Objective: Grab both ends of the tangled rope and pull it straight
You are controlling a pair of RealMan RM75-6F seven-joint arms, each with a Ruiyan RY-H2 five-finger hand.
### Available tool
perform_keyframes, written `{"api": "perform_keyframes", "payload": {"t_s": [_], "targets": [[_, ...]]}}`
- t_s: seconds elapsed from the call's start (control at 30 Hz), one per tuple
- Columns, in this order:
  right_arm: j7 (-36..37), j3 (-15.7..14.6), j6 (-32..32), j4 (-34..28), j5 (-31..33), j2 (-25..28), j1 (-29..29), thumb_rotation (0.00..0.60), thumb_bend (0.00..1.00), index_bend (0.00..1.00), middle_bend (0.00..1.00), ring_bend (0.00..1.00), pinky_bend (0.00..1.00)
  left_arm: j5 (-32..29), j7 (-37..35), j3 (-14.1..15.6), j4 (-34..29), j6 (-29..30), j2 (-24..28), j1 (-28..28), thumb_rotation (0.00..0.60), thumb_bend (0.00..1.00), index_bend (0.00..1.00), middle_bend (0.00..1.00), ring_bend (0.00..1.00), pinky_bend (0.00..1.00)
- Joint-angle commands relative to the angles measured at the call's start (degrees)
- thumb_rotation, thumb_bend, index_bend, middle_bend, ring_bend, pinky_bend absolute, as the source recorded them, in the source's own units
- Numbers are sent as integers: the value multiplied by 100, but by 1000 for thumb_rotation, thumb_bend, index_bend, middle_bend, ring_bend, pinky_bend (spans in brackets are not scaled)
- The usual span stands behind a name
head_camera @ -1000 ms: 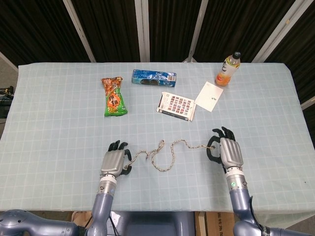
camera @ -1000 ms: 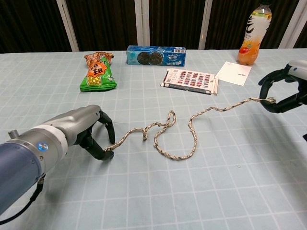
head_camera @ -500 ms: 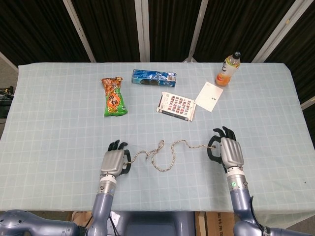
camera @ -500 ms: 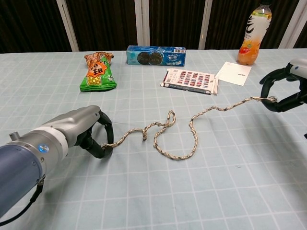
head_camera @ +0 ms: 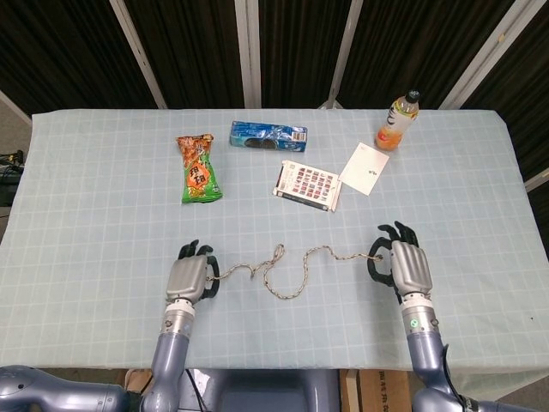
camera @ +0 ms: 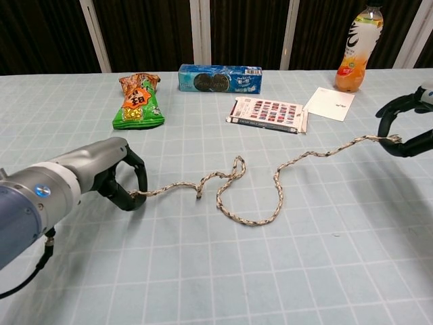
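A braided rope lies in loose bends across the near middle of the table, one loop hanging toward the front. My left hand pinches its left end between thumb and finger. My right hand pinches the right end, and the rope rises slightly off the cloth toward it. In the chest view the right hand is cut by the frame edge.
On the checked tablecloth lie a green snack bag, a blue biscuit pack, a printed booklet and a white card. An orange drink bottle stands at the back right.
Both hands have moved outward, the left one leftward and the right one rightward, each keeping its rope end. The rope's bends have opened and stretched wider.
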Motion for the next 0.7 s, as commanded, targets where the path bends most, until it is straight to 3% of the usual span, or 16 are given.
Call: {"api": "perform_keyframes", "payload": {"t_s": [0.03,0.47,0.7], "targets": [[67,-12,35,-47,-38,125,-70,600,475,618,220,0,0,49,-32,-49,-219,1,309,60,600,540,603,187,0,0],[541,-90,113,-144,-216,795,-463,600,475,618,219,0,0,153,-611,-138,-1044,-236,1887,462,600,540,612,188,0,0],[879,-113,120,-87,-222,1083,-693,600,475,618,219,0,0,291,-1280,-87,-1224,-399,2656,809,600,539,612,188,0,0]]}}
